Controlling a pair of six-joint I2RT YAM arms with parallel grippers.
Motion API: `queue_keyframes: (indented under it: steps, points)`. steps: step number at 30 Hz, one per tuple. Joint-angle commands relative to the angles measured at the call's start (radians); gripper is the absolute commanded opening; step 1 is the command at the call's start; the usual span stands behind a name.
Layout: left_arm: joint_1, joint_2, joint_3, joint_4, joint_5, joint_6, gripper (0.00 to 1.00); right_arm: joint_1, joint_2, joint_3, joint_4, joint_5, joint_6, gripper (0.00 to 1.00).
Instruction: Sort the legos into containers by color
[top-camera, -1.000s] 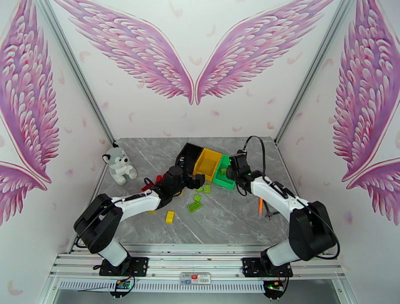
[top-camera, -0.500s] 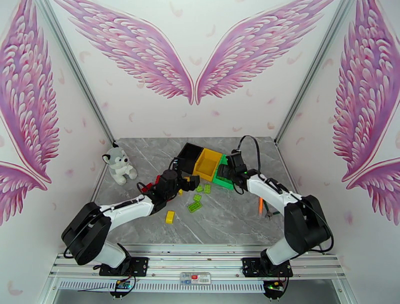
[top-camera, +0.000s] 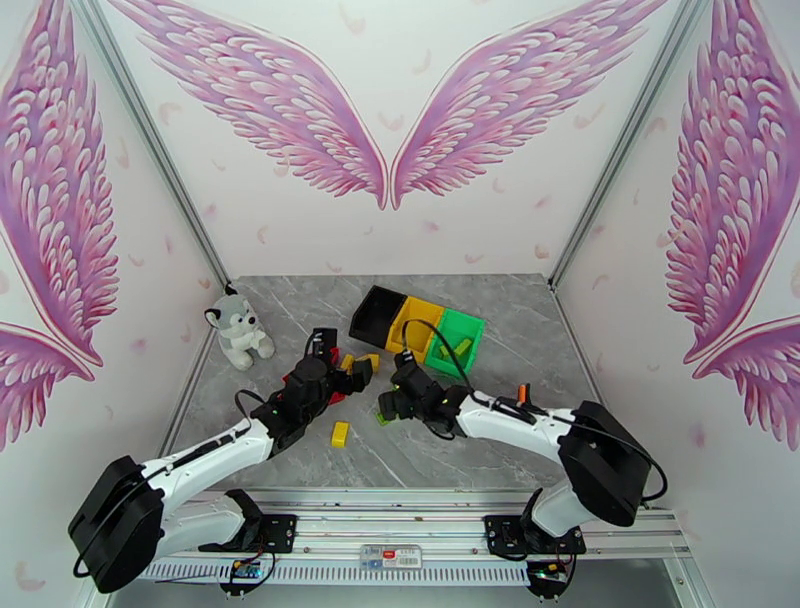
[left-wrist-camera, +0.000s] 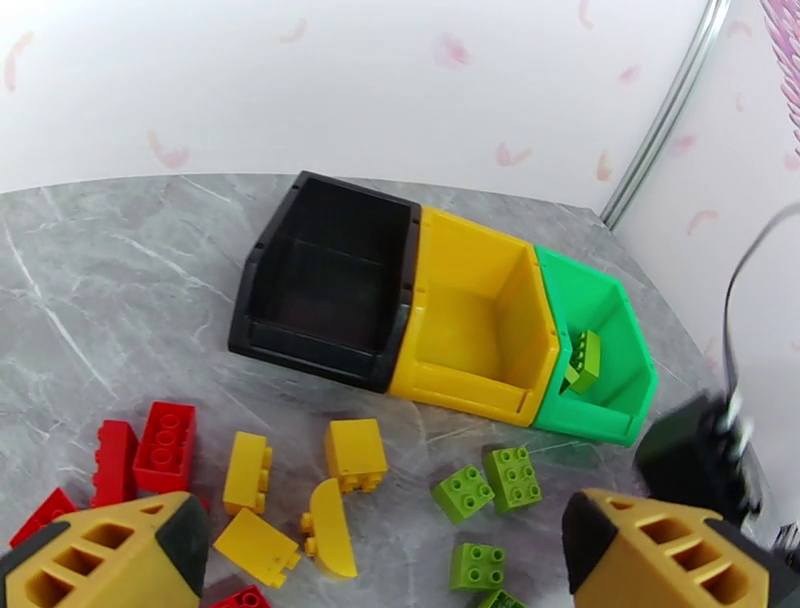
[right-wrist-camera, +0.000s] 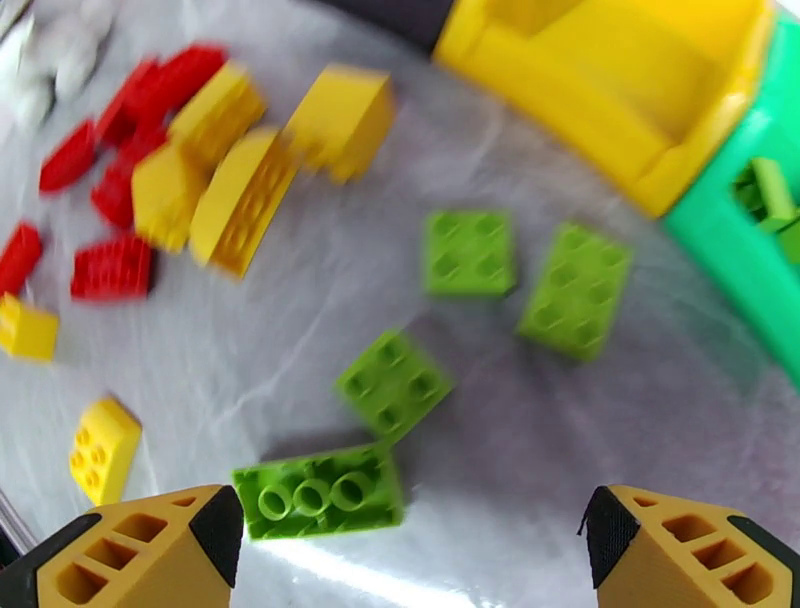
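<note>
Top external: grey marble table (top-camera: 290, 300), pink-winged walls (top-camera: 400, 240), containers (top-camera: 420, 325) at 12 o'clock. Left gripper (left-wrist-camera: 385, 530) and right gripper (right-wrist-camera: 412, 535) gape empty.

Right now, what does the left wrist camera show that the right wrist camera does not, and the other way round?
Left wrist: the black bin whole, with its empty inside, and the back wall. Right wrist: a lone yellow brick lying apart from the rest, and a long green brick in full. Both: the yellow bin, the green bin, and loose bricks on the table.
</note>
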Motion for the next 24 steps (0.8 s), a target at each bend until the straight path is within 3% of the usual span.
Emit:
queue_keyframes:
  steps: [1, 8, 16, 24]
  points:
    - [0.028, -0.051, -0.035, -0.046, -0.007, -0.021, 0.99, 0.05, 0.043, 0.008, -0.02, 0.069, 0.007, 0.99]
    - [0.076, -0.073, -0.055, -0.04, 0.035, -0.035, 0.99, 0.077, 0.168, 0.069, -0.035, 0.092, 0.012, 1.0]
    - [0.095, -0.045, -0.048, -0.018, 0.072, -0.041, 0.99, 0.067, 0.233, 0.115, -0.048, 0.157, 0.019, 0.86]
    - [0.097, 0.0, -0.029, -0.004, 0.093, -0.04, 0.99, 0.025, 0.26, 0.118, -0.019, 0.104, 0.013, 0.76]
